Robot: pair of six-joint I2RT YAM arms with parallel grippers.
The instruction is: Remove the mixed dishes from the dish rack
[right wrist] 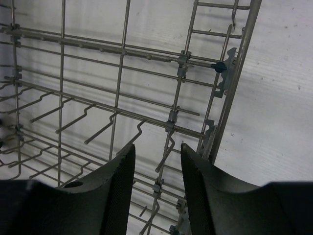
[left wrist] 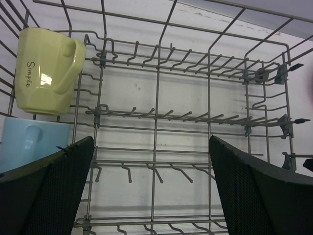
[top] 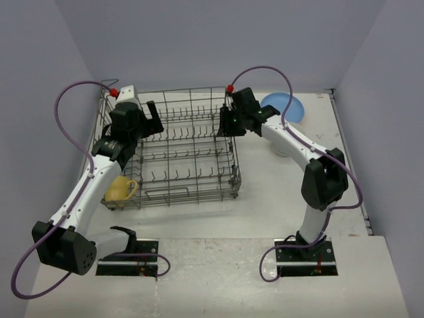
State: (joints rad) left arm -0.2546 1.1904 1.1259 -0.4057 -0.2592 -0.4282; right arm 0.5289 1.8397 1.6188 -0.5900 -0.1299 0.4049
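- Your left gripper (left wrist: 151,188) is spread wide, with nothing between its fingers (left wrist: 51,196); only bare rack wire and tines show in the gap.
- Your right gripper (right wrist: 157,183) is open by only a narrow gap and has hold of nothing. Rack wires show through the gap, and it hangs at the rack's far right wall.
- The dish rack (top: 192,192) stands on the table (top: 344,172) between your two arms. Most of its tine rows are bare.
- A yellow mug (top: 119,189) sits in the rack's near left corner, beside your left forearm.
- In your left wrist view, a pale yellow-green mug (left wrist: 46,71) marked "Simple" lies among the wires at the rack's left side, handle towards the middle of the rack.
- A light blue mug (left wrist: 29,142) sits just below it in that view, partly behind your left finger. Your arm hides both mugs in the top view.
- A blue plate (top: 285,106) lies outside the rack, on the table by the far right corner, just behind your right arm.
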